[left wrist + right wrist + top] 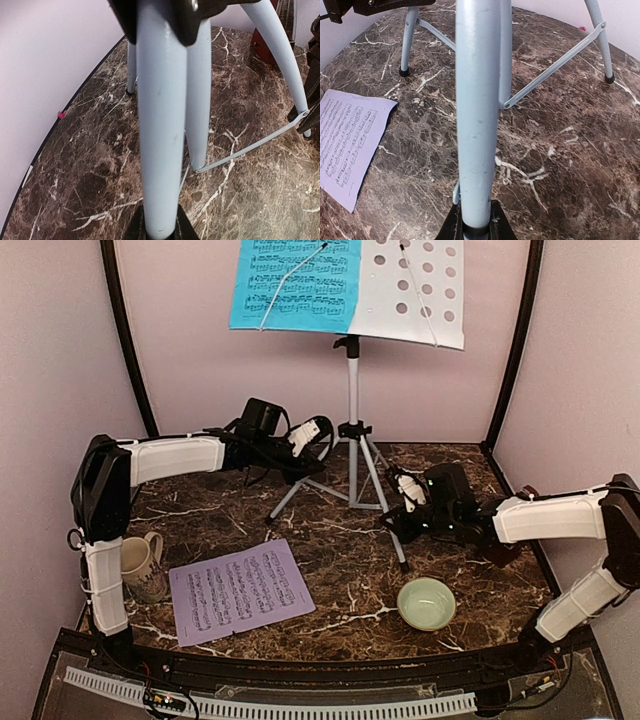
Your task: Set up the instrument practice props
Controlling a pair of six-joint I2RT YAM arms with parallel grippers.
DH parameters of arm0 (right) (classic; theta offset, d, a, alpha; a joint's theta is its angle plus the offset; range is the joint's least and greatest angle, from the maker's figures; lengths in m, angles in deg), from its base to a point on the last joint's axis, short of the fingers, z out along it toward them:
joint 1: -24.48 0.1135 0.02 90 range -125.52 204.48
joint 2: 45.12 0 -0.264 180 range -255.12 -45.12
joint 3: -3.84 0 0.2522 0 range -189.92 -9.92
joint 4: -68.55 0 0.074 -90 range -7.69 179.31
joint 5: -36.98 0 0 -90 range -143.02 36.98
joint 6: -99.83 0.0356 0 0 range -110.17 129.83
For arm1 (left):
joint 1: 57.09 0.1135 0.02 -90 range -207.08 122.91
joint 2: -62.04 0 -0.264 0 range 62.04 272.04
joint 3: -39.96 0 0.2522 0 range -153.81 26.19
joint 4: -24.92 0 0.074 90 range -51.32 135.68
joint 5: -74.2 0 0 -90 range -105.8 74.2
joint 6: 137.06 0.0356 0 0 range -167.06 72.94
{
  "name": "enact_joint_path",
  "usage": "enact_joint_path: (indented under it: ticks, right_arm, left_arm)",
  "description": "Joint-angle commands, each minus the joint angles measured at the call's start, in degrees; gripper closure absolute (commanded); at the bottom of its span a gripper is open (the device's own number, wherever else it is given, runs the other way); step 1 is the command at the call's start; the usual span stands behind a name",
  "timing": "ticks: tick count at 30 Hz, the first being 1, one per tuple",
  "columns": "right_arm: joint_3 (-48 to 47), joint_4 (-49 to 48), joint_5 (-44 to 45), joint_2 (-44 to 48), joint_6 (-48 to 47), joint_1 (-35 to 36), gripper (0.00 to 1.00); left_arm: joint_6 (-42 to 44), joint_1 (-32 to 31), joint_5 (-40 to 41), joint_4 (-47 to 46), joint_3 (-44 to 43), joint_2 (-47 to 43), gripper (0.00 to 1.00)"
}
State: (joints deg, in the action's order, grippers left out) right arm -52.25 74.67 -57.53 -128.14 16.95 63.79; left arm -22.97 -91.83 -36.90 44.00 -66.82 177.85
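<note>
music stand upright, its long axis vertical

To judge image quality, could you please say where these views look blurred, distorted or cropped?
Top external: sharp, evenly lit, music stand desk cropped at top. Left wrist: close tripod leg soft, outer leg bowed by the lens. Right wrist: similar; lilac music sheet crisp.
</note>
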Motion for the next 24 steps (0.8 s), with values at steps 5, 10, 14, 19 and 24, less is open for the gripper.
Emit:
enact_joint_path:
  ticks: [5, 10, 14, 19, 24]
  right_arm:
    - [-6.2, -7.6, 1.0, -6.6, 4.5, 7.4, 1.00]
    - [-7.1, -8.8, 4.1, -9.4, 6.6, 11.3, 1.00]
    - [-7.5, -10.5, 6.8, -10.8, 8.5, 13.7, 1.00]
    - [-8.1, -11.5, 8.3, -12.8, 10.5, 16.1, 1.00]
    - [-6.5, -13.1, 11.3, -12.7, 12.6, 18.3, 1.00]
  left_arm:
    - [1.1, 5.6, 7.8, -3.0, 8.5, -10.9, 0.99]
    - [2.4, 6.3, 8.2, -4.7, 13.4, -14.3, 0.99]
    - [3.2, 6.3, 9.2, -5.0, 15.4, -15.3, 0.99]
    - [1.1, 6.3, 8.2, -7.6, 18.2, -17.0, 0.99]
    - [-2.4, 6.2, 5.6, -11.2, 21.7, -18.9, 0.98]
